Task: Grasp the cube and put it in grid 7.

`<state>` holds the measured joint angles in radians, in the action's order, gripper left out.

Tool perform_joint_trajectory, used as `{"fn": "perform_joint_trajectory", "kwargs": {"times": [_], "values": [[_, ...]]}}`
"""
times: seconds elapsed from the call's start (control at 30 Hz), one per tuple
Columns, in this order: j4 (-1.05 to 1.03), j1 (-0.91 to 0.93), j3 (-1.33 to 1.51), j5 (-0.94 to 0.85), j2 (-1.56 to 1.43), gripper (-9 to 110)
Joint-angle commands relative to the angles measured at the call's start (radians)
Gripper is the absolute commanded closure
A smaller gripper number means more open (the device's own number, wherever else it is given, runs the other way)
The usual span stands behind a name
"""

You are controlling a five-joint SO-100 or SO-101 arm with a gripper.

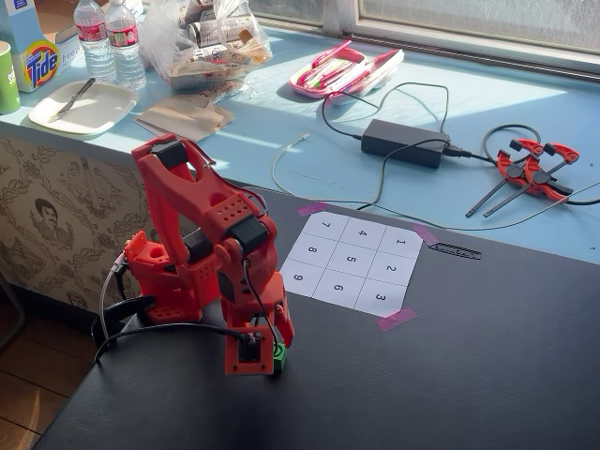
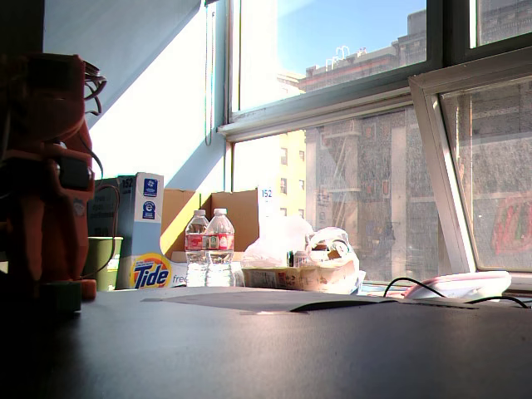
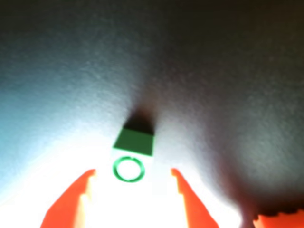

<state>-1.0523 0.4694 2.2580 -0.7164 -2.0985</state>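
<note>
The green cube (image 1: 278, 354) sits on the black table mat, in front of the red arm. My gripper (image 1: 265, 362) is lowered to the mat with the cube at its tip. In the wrist view the cube (image 3: 135, 141) lies between my two red fingertips (image 3: 89, 175), its ringed top washed out by glare. The jaws stand apart with a gap on each side of the cube, so my gripper (image 3: 132, 172) is open around it. Grid 7 (image 1: 326, 225) is the far left corner cell of the white numbered sheet (image 1: 352, 264), empty. The low fixed view shows the cube (image 2: 63, 295) dimly under the arm.
Purple tape (image 1: 396, 319) holds the sheet's corners. Behind the mat, a blue surface holds a power brick (image 1: 404, 142) with cables, red clamps (image 1: 534, 171), a pink tray (image 1: 342, 70), water bottles (image 1: 111, 39) and a plate (image 1: 82, 105). The arm's base (image 1: 155, 281) stands left of the sheet.
</note>
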Motion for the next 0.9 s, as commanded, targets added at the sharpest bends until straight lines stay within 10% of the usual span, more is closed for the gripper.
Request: {"fn": "perform_joint_trajectory", "kwargs": {"times": [0.0, 0.87], "values": [[0.114, -0.002, 0.043, -0.025, -0.009, 75], [0.123, -0.215, 0.103, 0.005, -0.262, 101]]}}
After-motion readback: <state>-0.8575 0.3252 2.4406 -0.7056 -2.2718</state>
